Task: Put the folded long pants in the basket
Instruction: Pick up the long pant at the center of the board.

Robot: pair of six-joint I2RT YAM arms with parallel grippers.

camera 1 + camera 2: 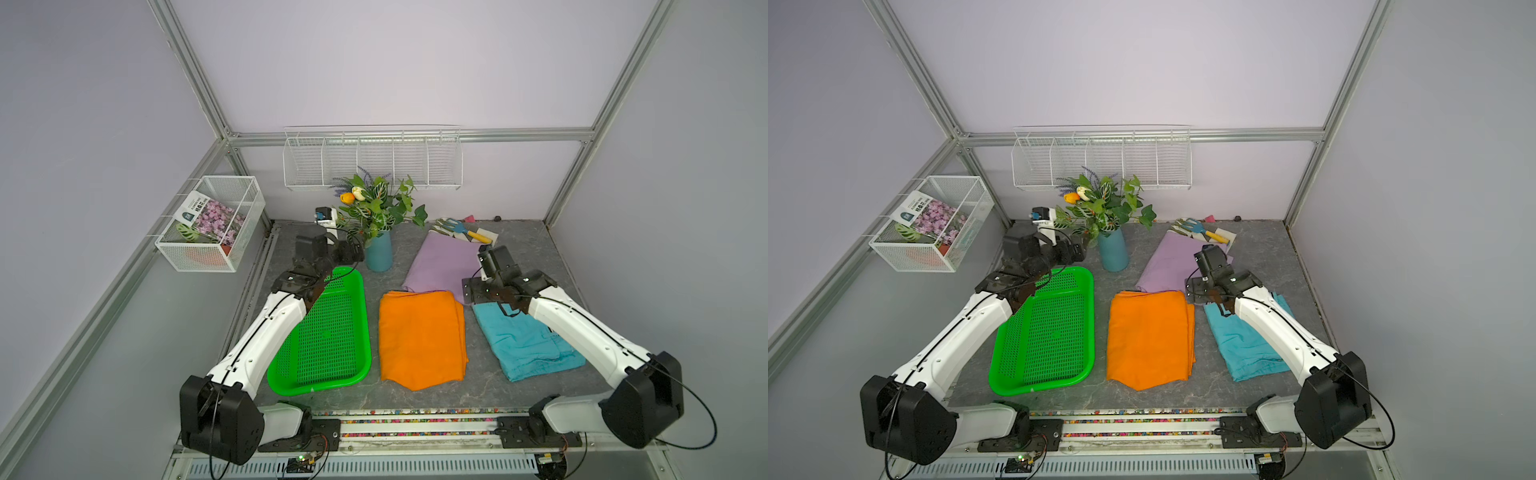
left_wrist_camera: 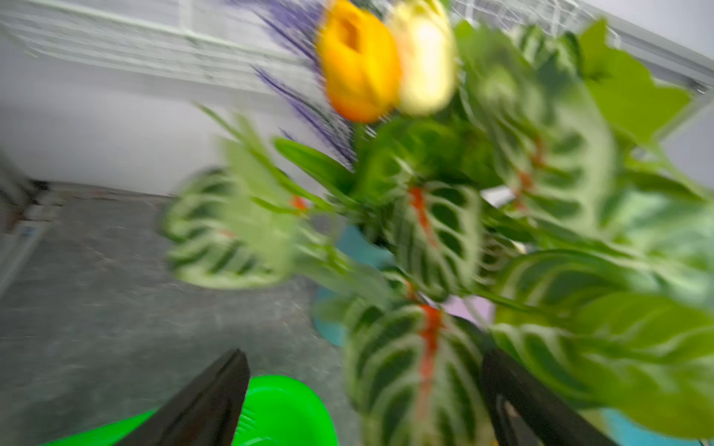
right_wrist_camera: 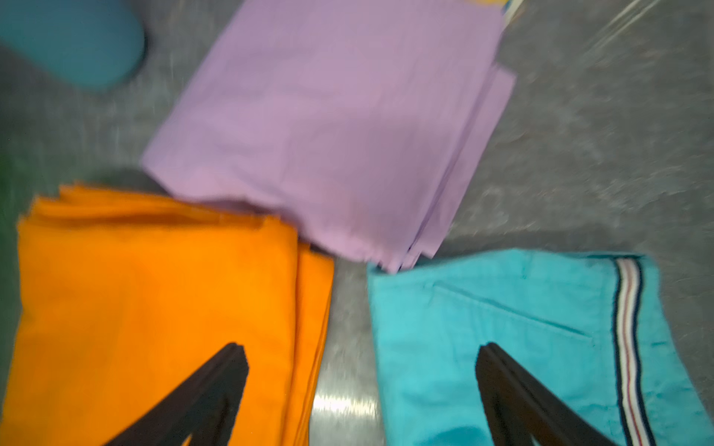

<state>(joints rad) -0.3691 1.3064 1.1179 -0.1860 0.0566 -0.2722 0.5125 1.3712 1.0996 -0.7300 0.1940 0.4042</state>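
Observation:
In both top views the green basket (image 1: 328,332) (image 1: 1050,332) lies empty at the left of the table. Beside it are the folded long pants: orange (image 1: 419,336) (image 3: 154,293) in the middle, lilac (image 1: 440,262) (image 3: 328,127) behind, and teal with a striped side seam (image 1: 523,345) (image 3: 521,316) on the right, partly under my right arm. My left gripper (image 1: 349,251) (image 2: 363,355) hangs open over the basket's far corner (image 2: 282,409), pointing at the plant. My right gripper (image 1: 478,293) (image 3: 361,347) is open and empty above the gap between the orange and teal pants.
A teal vase (image 1: 378,251) of flowers and leaves stands just behind the basket, close to the left gripper. A garden fork on white gloves (image 1: 465,232) lies at the back right. A white wire box (image 1: 212,224) and a long wire rack (image 1: 372,160) hang on the walls.

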